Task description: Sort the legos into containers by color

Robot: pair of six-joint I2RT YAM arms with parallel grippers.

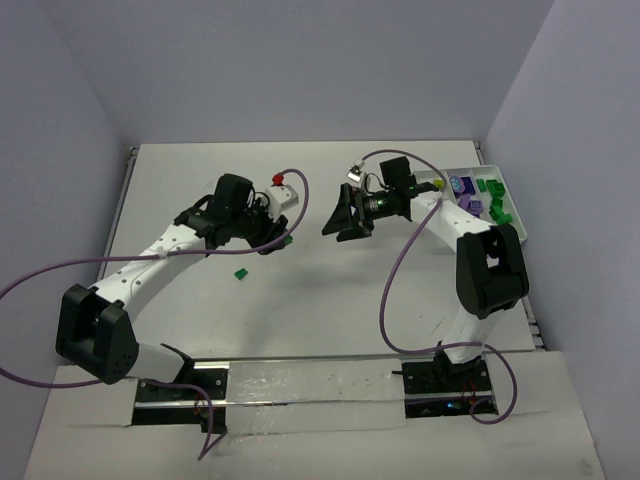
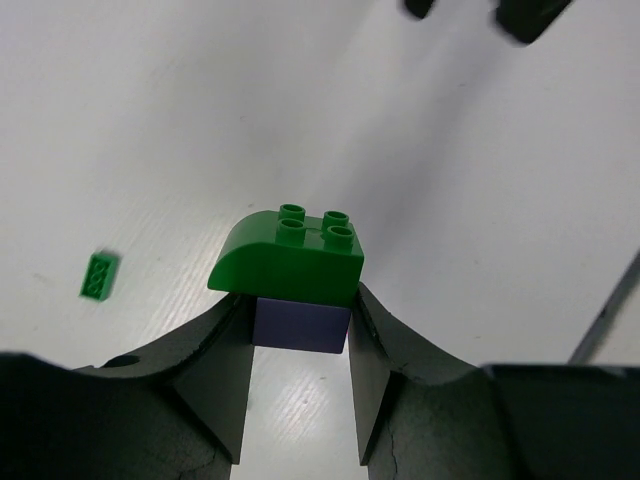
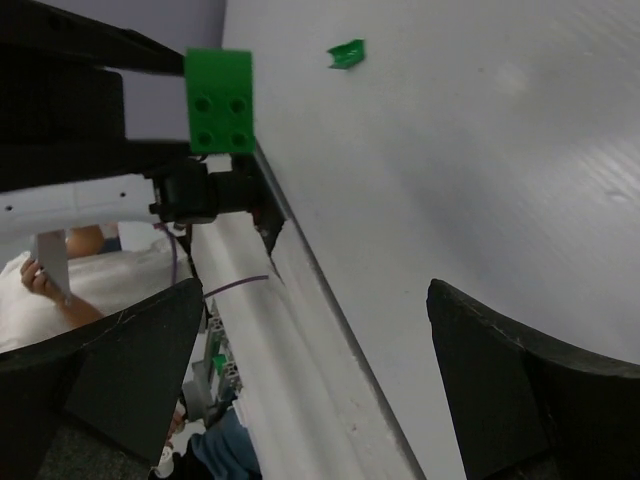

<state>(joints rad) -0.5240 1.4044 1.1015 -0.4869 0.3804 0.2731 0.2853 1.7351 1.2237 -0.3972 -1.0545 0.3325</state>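
My left gripper (image 1: 274,238) (image 2: 300,335) is shut on a purple lego (image 2: 300,325) with a dark green curved lego (image 2: 290,255) stacked on it, held above the table. The green one shows in the top view (image 1: 285,240) and the right wrist view (image 3: 220,100). My right gripper (image 1: 341,222) (image 3: 315,370) is open and empty, facing the left gripper across a small gap. A small dark green lego (image 1: 240,272) (image 2: 99,275) (image 3: 347,53) lies on the table. A white tray (image 1: 519,222) at the far right holds purple legos (image 1: 470,203), green legos (image 1: 497,207) and a yellow-green one (image 1: 438,185).
The right gripper's dark fingertips (image 2: 520,15) show at the top of the left wrist view. The table's left edge with a metal rail (image 1: 127,180) runs along the wall. Purple cables (image 1: 395,290) loop off both arms.
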